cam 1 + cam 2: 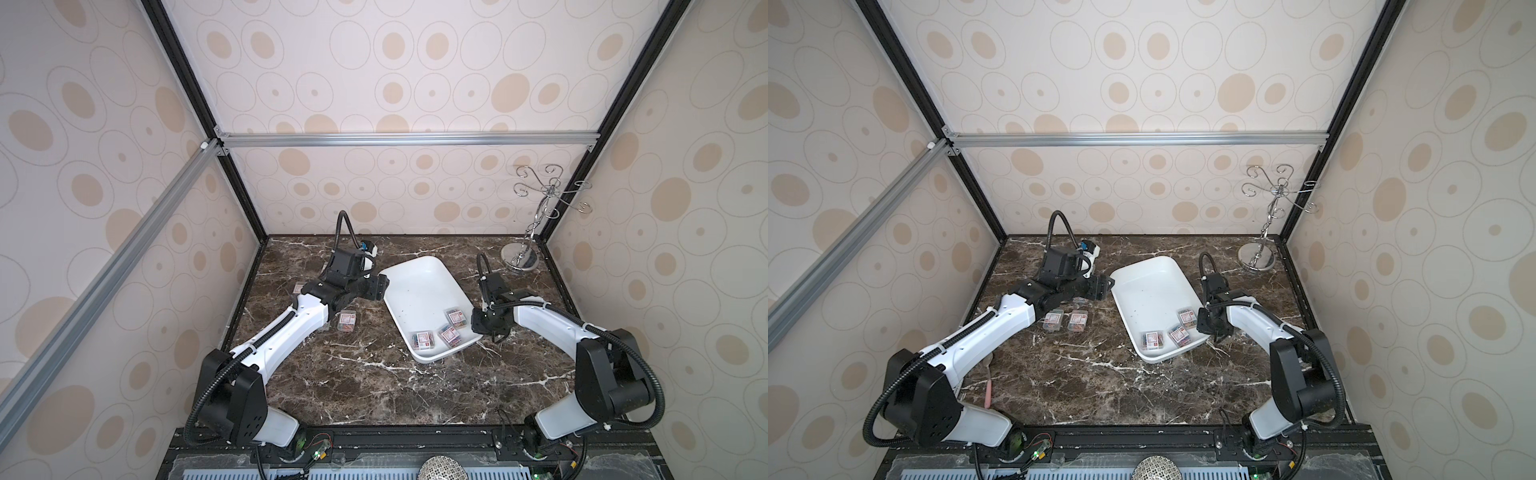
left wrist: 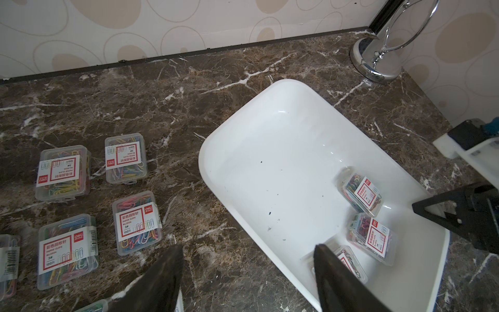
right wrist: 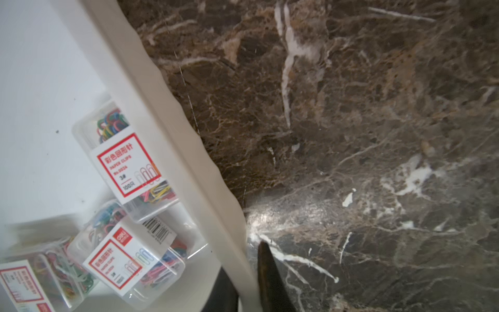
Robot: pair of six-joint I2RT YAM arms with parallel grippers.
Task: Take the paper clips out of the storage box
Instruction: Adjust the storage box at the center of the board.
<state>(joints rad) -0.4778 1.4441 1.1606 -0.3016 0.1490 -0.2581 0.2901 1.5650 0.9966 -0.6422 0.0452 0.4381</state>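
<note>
The white storage box [image 1: 419, 291] [image 1: 1150, 291] lies slantwise at mid-table. Three small clear boxes of paper clips [image 1: 455, 316] [image 1: 449, 336] [image 1: 423, 340] sit at its near end. My right gripper [image 1: 492, 336] [image 3: 241, 259] is shut on the tray's near right rim [image 3: 172, 108], one finger inside and one outside. My left gripper [image 1: 380, 286] [image 2: 247, 247] hangs open and holds nothing, over the tray's far left edge. Several more paper clip boxes [image 2: 136, 222] [image 2: 63, 173] [image 1: 1078, 320] lie on the marble to the tray's left, partly hidden under my left arm.
A chrome hook stand [image 1: 521, 257] [image 2: 375, 64] stands in the back right corner. Patterned walls and black frame posts close the table on three sides. A thin pink stick [image 1: 988, 386] lies near the left arm's base.
</note>
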